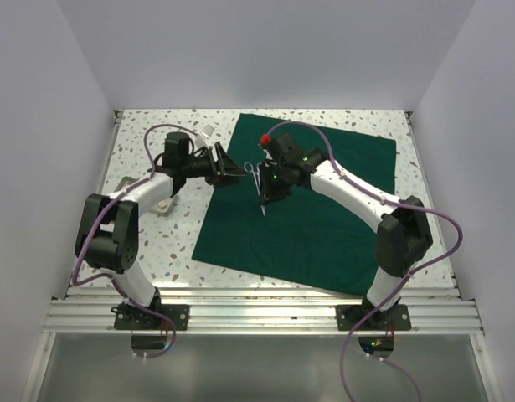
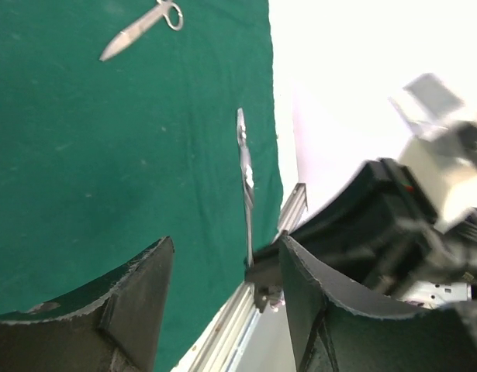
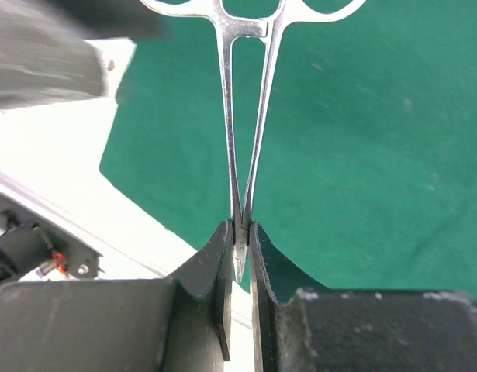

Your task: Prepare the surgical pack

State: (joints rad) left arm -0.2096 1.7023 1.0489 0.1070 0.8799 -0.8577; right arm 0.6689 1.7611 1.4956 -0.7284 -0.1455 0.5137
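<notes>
The dark green drape (image 1: pixel 307 209) lies spread flat on the table. My right gripper (image 3: pixel 240 246) is shut on the steel forceps (image 3: pixel 246 116) near their tips, with the ring handles pointing away over the cloth. In the top view the forceps (image 1: pixel 263 205) hang at the right gripper (image 1: pixel 267 188) above the drape's left part. My left gripper (image 1: pixel 230 173) stands open just left of them, and its fingers (image 2: pixel 141 298) hold nothing. From the left wrist the forceps (image 2: pixel 244 170) show as a thin upright bar. Steel scissors (image 2: pixel 141 27) lie on the cloth (image 2: pixel 106 155).
A small pale part of the left wrist shows against the speckled tabletop at the back left. A pale object (image 1: pixel 162 205) sits partly hidden under the left arm. The two wrists are close together over the drape's left edge. White walls enclose the table.
</notes>
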